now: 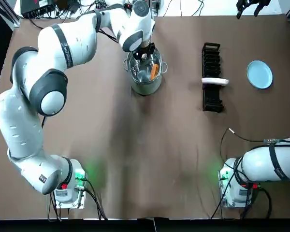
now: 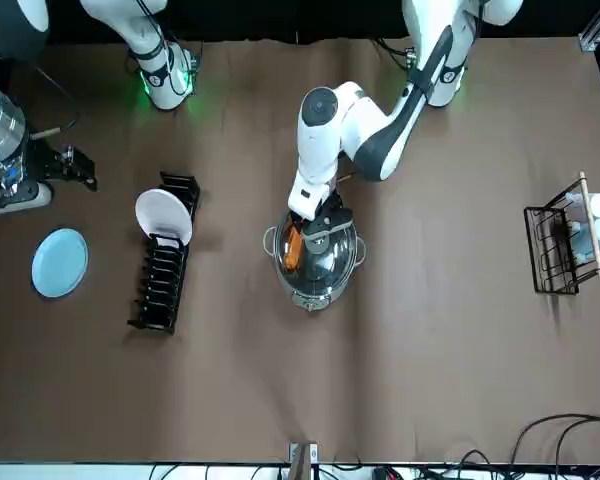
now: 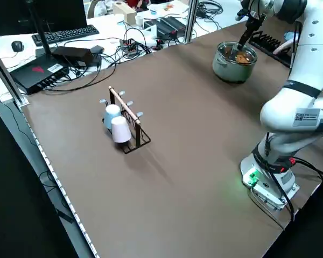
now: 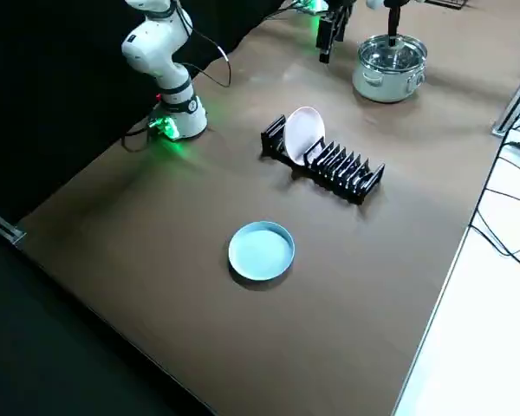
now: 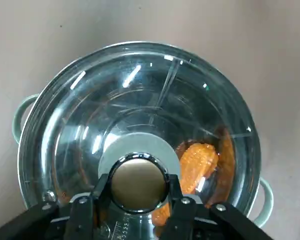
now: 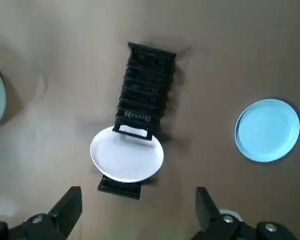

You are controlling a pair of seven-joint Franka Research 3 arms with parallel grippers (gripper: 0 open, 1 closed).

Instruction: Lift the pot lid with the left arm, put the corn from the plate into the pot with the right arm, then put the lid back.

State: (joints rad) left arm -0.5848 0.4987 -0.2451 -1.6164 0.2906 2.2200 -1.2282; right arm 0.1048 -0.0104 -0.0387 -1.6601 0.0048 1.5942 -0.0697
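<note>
Left gripper is found clenched on the knob of the lid, which is seated on the pot. Corn is noted inside, under the glass; the plate is seen bare. Release is judged outstanding. Right gripper is parked spread, well apart.

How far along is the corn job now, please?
Done: the corn lies in the pot, the blue plate is bare, the lid sits on the rim. In hand: the left jaws grip its knob. Left: letting go. The right jaws hang open beyond the rack.
</note>
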